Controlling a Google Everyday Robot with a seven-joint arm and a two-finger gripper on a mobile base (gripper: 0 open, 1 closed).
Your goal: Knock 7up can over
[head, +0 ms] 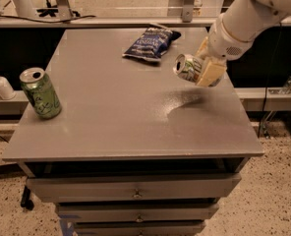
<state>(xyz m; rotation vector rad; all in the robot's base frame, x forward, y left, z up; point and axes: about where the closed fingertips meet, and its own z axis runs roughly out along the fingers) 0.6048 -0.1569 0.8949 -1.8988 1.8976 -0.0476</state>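
Light, thin-walled, slippery silver-white aluminium 7up can (pixel 187 67), tipped sideways just right of the blue crisp bag (pixel 150 42), sits clamped mid-body in the cream gripper (pixel 204 63), seemingly aloft.

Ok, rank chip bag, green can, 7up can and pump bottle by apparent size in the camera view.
1. chip bag
2. green can
3. 7up can, gripped tilted in the gripper above the table's right side; partly covered and farther, so unsure against the green can
4. pump bottle, left edge
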